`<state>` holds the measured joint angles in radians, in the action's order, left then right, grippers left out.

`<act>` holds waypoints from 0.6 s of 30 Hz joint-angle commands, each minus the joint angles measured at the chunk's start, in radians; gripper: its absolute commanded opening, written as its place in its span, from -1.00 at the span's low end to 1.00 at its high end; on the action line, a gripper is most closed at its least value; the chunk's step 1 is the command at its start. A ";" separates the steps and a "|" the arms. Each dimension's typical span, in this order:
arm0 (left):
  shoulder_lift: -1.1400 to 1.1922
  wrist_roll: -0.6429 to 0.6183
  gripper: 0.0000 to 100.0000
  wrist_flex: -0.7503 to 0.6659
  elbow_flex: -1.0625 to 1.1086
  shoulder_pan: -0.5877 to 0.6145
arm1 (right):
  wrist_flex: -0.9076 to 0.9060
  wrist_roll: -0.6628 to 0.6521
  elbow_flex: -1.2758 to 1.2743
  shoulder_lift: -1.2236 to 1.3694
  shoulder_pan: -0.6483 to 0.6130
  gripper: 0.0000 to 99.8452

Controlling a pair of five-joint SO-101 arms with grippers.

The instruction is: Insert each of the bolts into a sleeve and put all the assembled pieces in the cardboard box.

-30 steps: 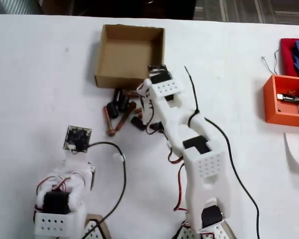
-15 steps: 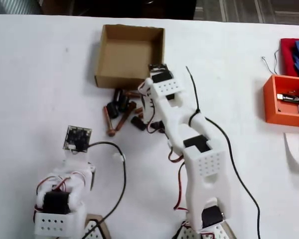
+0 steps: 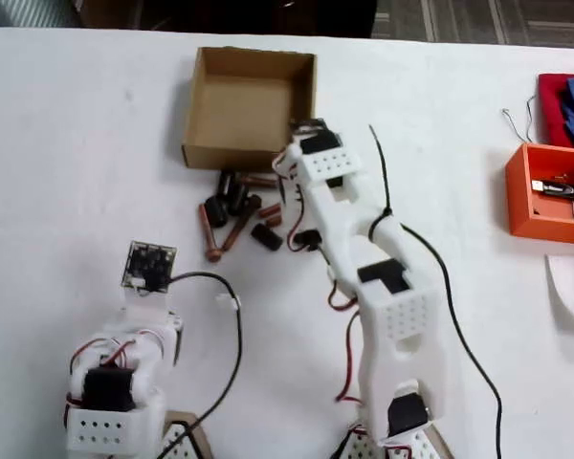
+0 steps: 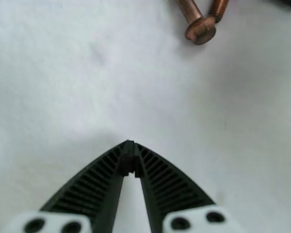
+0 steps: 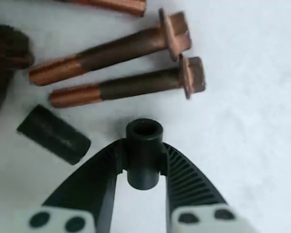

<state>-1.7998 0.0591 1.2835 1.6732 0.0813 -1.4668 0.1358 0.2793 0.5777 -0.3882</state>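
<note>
Right end effector: grasping a black sleeve; arm has shifted right off the copper bolts, probably lifting. Insertion pending. Left end effector: clenched, idle, near-left counter. Cardboard box: far.

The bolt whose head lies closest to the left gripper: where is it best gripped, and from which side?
Take the bolt at mid-shank, from above, closing across it. It lies flat on the table, and beside its head a second bolt comes close, so there is probably more room farther along.
</note>
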 commanded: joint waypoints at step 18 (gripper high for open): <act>-0.026 -0.002 -0.95 0.003 0.019 -0.009 | 0.024 -0.304 -0.664 -1.368 0.151 -0.96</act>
<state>-1.7998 0.0591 1.2835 1.6732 0.0813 -1.5083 -0.1327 -0.2501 -0.6145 -0.2839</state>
